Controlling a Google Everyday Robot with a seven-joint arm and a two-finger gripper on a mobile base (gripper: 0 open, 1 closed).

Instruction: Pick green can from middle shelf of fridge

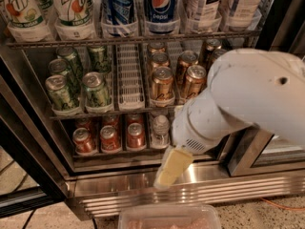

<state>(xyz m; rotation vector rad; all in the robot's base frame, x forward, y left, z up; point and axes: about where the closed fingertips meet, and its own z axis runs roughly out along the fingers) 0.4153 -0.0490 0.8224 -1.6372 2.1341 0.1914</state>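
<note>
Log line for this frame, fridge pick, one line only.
phase: pre-grasp | gripper: low, before stainless steel fridge base | green-and-white aluminium can: untouched, front of grey wire middle shelf, left side

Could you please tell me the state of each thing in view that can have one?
fridge: open, racks exposed.
middle shelf: stocked, with its centre white lane bare where it shows.
green cans: upright in their lanes, none grasped.
gold cans: upright.
red cans: upright on the lower rack.
soda cans: upright on the top rack.
gripper: low before the fridge's steel base, below the cans, touching none.
</note>
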